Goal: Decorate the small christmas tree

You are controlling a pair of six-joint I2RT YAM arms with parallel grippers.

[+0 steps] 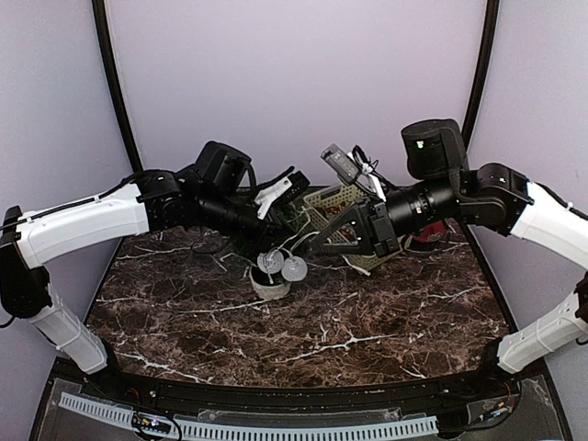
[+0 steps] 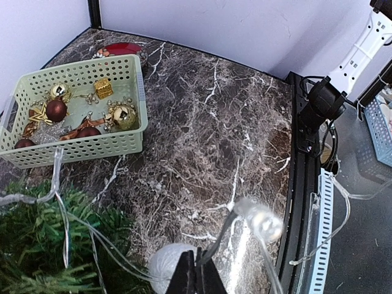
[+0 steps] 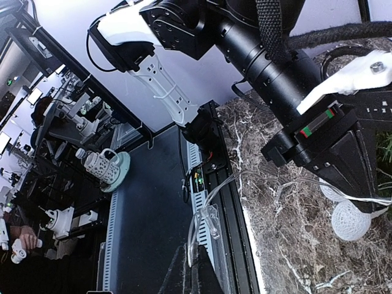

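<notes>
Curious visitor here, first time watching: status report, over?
Left gripper and right gripper shut on clear ball-light string. Small bushy dark-green tree partly draped. Nothing blocking.

table [image 2: 233, 122]: glossy marble-look | basket [image 2: 92, 147]: matt pale-green plastic | baubles [image 2: 56, 110]: shiny | tree [image 2: 30, 239]: bristly needles | light string [image 2: 263, 223]: clear plastic

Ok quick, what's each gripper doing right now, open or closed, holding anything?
Left gripper: closed, pinching the clear light string.
Right gripper: closed, apparently on the same string, though its dark fingertips make the grip hard to confirm.

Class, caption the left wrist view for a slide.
Shut left fingers pinch a light string beside the tree; ornament basket beyond.
</notes>
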